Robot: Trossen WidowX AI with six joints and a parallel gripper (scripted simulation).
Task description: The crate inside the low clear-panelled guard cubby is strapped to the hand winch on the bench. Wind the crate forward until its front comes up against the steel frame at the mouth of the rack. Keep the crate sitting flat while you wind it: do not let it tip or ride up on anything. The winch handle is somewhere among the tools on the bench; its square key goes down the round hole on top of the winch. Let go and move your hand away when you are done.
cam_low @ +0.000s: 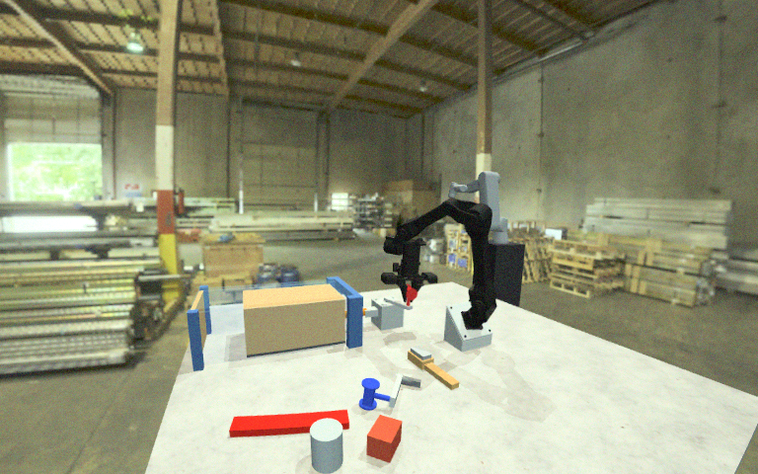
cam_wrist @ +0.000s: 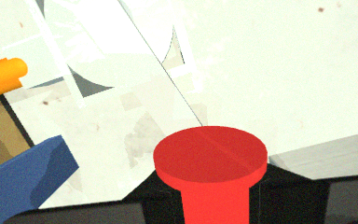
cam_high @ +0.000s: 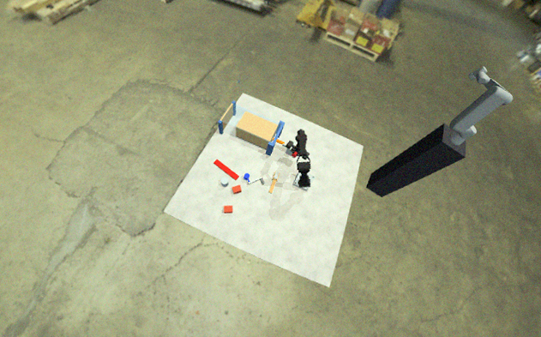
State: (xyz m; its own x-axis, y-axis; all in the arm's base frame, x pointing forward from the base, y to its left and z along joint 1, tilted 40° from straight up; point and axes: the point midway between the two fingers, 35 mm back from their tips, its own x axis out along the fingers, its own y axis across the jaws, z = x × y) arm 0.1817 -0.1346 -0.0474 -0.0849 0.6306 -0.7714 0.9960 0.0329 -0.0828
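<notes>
The tan crate (cam_high: 256,126) (cam_low: 293,319) sits flat inside the cubby. Its front end is at the blue steel frame (cam_high: 270,148) (cam_low: 357,321); any small gap between them cannot be made out. An orange part (cam_high: 279,141) (cam_wrist: 10,74) sticks out of the frame towards the grey winch (cam_low: 386,315). The handle's grey crank arm (cam_low: 398,303) lies level over the winch top; its key is hidden. My gripper (cam_high: 294,154) (cam_low: 411,292) (cam_wrist: 198,150) points down beside the winch, on its robot-base side, and is shut on the handle's red knob.
A blue-knobbed crank (cam_high: 246,176) (cam_low: 368,394), a wooden-handled tool (cam_high: 273,184) (cam_low: 441,375), a red bar (cam_high: 226,169) (cam_low: 288,424), a grey cylinder (cam_high: 224,183) (cam_low: 327,446) and red blocks (cam_high: 236,190) (cam_high: 228,208) (cam_low: 384,438) lie on the bench, away from the winch.
</notes>
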